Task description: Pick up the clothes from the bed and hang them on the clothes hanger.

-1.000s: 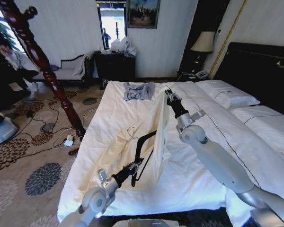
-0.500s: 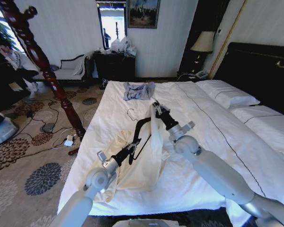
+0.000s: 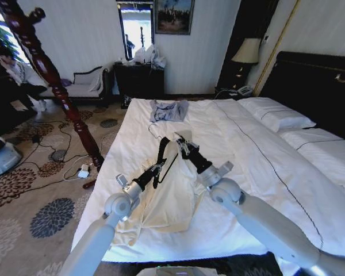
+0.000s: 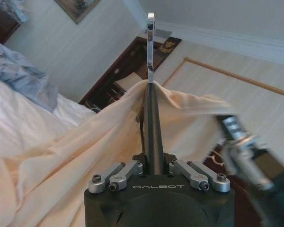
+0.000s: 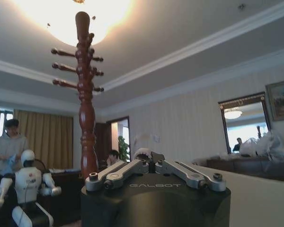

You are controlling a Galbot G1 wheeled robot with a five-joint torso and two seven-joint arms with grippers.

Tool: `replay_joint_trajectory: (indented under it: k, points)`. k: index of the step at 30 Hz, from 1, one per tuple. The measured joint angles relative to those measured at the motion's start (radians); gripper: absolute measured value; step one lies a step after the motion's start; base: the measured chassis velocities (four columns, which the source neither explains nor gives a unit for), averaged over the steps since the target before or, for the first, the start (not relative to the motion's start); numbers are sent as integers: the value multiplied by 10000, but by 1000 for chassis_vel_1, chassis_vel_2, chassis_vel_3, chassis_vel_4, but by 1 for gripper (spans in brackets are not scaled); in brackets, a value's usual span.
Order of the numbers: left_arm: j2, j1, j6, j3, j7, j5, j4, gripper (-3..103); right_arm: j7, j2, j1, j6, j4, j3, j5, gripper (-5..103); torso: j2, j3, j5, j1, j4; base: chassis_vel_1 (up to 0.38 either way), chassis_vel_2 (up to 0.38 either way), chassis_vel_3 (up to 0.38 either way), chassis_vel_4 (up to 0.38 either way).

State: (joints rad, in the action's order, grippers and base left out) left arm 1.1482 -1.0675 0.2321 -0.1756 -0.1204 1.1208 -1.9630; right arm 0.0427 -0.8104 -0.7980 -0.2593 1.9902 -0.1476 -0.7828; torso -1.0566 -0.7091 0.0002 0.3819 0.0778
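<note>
Both arms raised over the bed, hanger and cream robe held between them.

My left gripper [image 3: 156, 171] has its fingers clenched on the black clothes hanger [image 3: 161, 155]; in the left wrist view the hanger's bar [image 4: 154, 137] runs straight up from between them to the metal hook [image 4: 150, 47], with the cream robe [image 3: 167, 198] draped over its top. My right gripper [image 3: 183, 146] sits just beside the hanger's peak, fingers pinched on a fold of the robe [image 5: 143, 153]. The rest of the robe hangs down onto the white duvet of the bed [image 3: 247, 155]. A small grey-blue garment [image 3: 168, 110] lies well apart, near the bed's far edge.
</note>
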Motion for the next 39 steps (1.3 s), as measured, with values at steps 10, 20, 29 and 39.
replay_joint_trajectory:
  k: [10, 20, 29, 39]
  points:
    - [-35, -199, 19, 357, -22, -364, -198, 18, 85, -421, 402, 126, -302, -188, -35, 36, 0, 0, -2, 0, -2, 0, 0, 0, 0]
    - [103, -73, -6, 357, -45, -373, -134, 18, -378, -312, 103, -88, -77, -150, -214, 63, 0, 0, -2, 0, 0, 0, 0, 0, 0]
    - [121, 53, -12, 278, -32, -355, -73, 18, -1047, -189, -60, -179, 135, -249, -422, 31, 0, 0, -2, 0, -1, 0, 0, 0, 0]
    - [-200, -175, -28, -75, -34, -313, -322, 18, -595, -149, -243, -185, 53, 297, -581, 3, 0, 0, 0, 0, -1, 0, 0, 0, 0]
